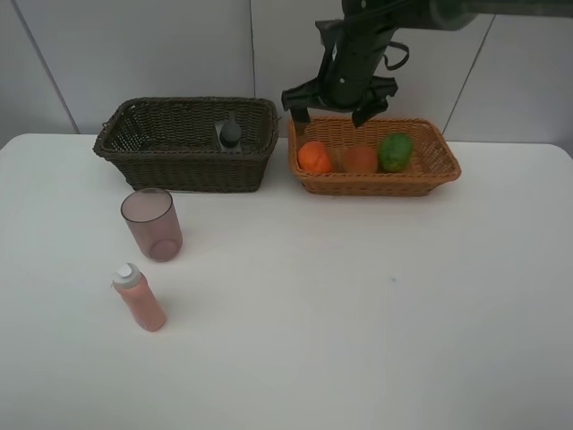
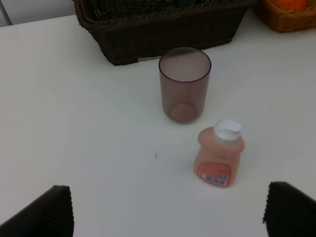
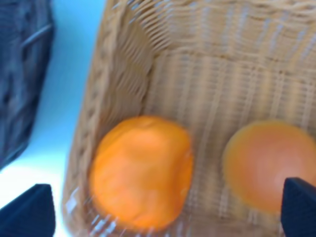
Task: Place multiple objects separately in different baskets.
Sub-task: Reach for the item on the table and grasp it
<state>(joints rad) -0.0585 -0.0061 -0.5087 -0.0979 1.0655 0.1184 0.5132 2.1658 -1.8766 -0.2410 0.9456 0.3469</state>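
**Q:** What does the scene show?

**A:** A white table [image 1: 376,305] seen from above. Two woven baskets sit at its far edge. The dark basket [image 1: 179,170] is on the left, and the light basket [image 1: 376,184] is just to its right, near it but not touching.

**Q:** What is inside them?

**A:** The light basket holds three fruits in a row. An orange [image 1: 314,157] is at the left end, a peach [image 1: 360,159] is in the middle and a green mango is on the right. A narrow gap separates the orange from the peach. In the dark basket, a grey bottle [image 1: 230,133] sits toward the right end. It looks upright, though it is small and hard to judge.

**Q:** And outside the baskets?

**A:** A see-through mauve cup [image 1: 152,224] stands open end up on the table, just in front of the dark basket. A pink bottle [image 1: 140,298] with a white cap stands upright nearer still, close to the cup but apart from it.

**Q:** Where are the arms?

**A:** The right pincer [image 1: 333,114] hangs over the left end of the light basket, above the orange. Its fingers are spread wide with nothing between them. The left pincer [image 2: 168,202] shows only in its own wrist view. Its fingers are also wide apart and empty, above bare table on the near side of the cup and pink bottle.
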